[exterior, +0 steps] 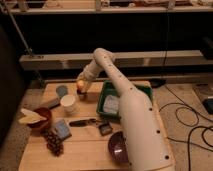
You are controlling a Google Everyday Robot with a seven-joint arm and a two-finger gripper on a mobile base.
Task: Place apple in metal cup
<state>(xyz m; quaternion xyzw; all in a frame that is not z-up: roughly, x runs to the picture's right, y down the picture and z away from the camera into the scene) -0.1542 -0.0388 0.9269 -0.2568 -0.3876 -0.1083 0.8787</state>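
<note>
Reaching across the wooden table (90, 150), the white arm (125, 100) ends at the far side, behind the white cup (68, 103). Gripper (81, 88) opening around the apple (80, 84), held above the board. Metal cup (83, 95) seems to sit directly beneath, partly hidden. Step judged: carry over; letting go already under way.

The arm (131, 117) is smooth off-white plastic, a thick rounded shell that narrows toward a bulbous joint and a slimmer forearm. Small dark dots run along its casing. The gripper (82, 86) at the far end looks off-white too.
</note>
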